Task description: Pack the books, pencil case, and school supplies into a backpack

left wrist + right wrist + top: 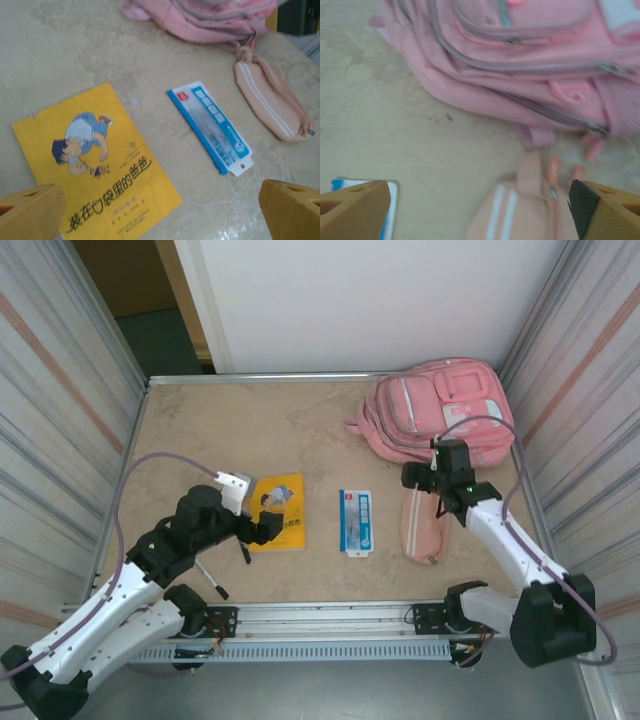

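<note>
Pink fabric pencil case (pixel 422 528) lies just beside the backpack (pixel 440 410), on its arm-facing side, long axis pointing at it. Right gripper (pixel 480 210) hangs over the end nearest the backpack, jaws wide, empty; it is the nearer arm. Left gripper (pixel 160 215), equally wide and empty, is over the yellow book (pixel 95 165), well apart from the backpack.

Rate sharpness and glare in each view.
Top external: sharp and evenly lit, the yellow book crisp. Left wrist: mostly sharp, the book's lettering legible, the blue-and-white packet slightly soft, a glossy sheen on the tabletop near it. Right wrist: blurred throughout, zips on the backpack smeared, the pencil case soft-edged.
</note>
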Available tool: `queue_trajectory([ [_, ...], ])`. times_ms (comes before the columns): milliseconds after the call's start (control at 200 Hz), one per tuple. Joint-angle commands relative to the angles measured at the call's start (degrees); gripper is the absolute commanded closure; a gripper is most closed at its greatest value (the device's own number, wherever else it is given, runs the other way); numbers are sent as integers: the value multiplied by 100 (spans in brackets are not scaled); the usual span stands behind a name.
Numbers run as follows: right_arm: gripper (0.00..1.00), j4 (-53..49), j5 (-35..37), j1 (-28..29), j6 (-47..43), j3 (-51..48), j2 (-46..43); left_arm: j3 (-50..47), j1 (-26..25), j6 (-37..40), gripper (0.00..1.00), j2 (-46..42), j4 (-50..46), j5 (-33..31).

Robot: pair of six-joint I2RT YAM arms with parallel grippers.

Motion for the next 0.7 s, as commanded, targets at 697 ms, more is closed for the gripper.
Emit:
queue_trajectory([
  [697, 44, -432, 1082, 194, -977, 4553, 5080, -12, 115, -1288, 1, 300, -384, 1194],
])
